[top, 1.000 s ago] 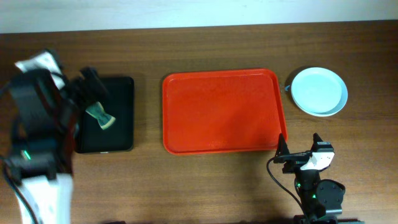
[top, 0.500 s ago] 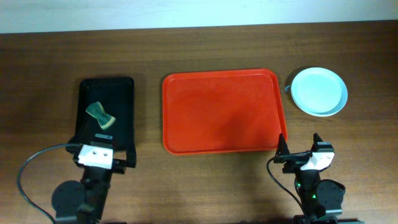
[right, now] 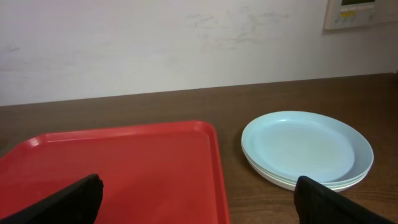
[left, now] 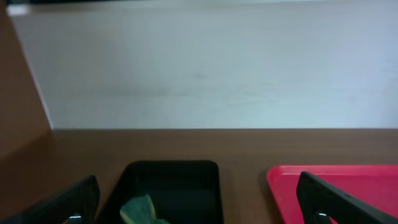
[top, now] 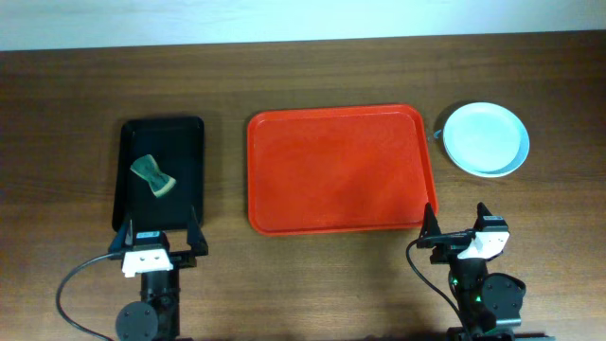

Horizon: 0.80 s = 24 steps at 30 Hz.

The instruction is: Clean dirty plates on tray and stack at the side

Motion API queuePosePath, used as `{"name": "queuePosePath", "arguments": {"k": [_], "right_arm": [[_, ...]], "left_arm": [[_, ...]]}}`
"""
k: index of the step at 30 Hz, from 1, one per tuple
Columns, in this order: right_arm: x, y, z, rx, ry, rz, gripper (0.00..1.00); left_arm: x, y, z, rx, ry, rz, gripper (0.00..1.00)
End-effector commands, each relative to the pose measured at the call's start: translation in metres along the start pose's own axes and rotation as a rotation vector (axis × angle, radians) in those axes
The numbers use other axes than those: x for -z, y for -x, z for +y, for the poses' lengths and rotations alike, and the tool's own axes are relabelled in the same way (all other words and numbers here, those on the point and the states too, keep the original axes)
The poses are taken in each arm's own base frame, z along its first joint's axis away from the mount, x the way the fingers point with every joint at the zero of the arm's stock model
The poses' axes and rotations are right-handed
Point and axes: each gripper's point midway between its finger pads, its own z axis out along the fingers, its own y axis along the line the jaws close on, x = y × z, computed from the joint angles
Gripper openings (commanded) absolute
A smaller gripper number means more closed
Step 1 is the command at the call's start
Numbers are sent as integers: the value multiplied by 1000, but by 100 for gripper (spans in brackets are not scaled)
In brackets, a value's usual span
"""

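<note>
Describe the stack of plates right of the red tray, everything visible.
The stack of round shallow plates lies flat on the brown wooden table, just right of the far right corner of the red rectangular plastic tray, with a narrow gap between them. The top plate is pale blue, glossy like plastic, with no smears visible. Paler rims show beneath its near edge. Nothing rests on it.

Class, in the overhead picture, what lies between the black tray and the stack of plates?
The red tray lies between the black tray and the stacked plates, as the overhead view shows.
</note>
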Motion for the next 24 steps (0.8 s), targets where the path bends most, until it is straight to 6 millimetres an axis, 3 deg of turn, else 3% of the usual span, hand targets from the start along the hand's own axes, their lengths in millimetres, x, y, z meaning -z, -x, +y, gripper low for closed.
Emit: {"name": "queuePosePath", "arguments": {"k": [1,10,15,24], "right_arm": [[0,-2,0,1,-2,3,98],[0,-2,0,1,-2,3,98],[0,-2,0,1,-2,3,98],[0,-2,0,1,-2,3,98]], "left_arm": [[0,-14,12,91,72,11,99],[3,-46,18,65,111,142,99],[3,-50,2,-104,7,160,99],[3,-51,2,-87,9,163,99]]}}
